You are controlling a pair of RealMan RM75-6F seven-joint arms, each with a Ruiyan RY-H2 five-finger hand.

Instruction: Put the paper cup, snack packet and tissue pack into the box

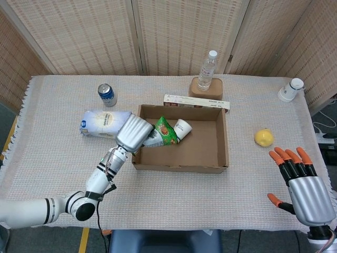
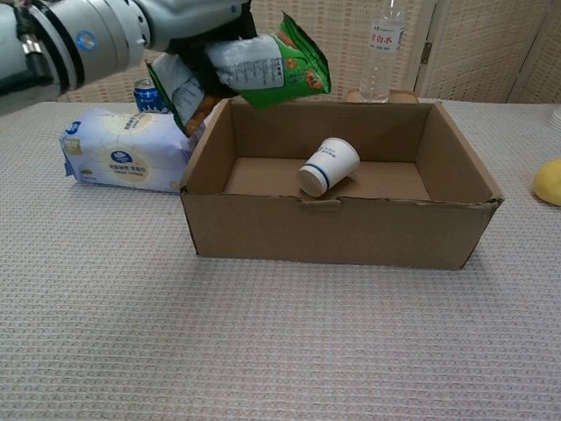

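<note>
Left robot hand (image 1: pixel 134 133) grips snack packet (image 1: pixel 163 133), fingers hidden; right robot hand (image 1: pixel 304 185) spread, cropped.

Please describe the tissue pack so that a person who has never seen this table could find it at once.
Find the open cardboard box in the middle of the table. The tissue pack lies on the cloth just outside its left wall, in front of the blue can. It is a soft, pillow-shaped white and pale blue pack, larger than the can.

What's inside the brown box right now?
A paper cup lies on its side inside the box. The snack packet is held above it by the left hand. The packet hides some floor from overhead.
</note>
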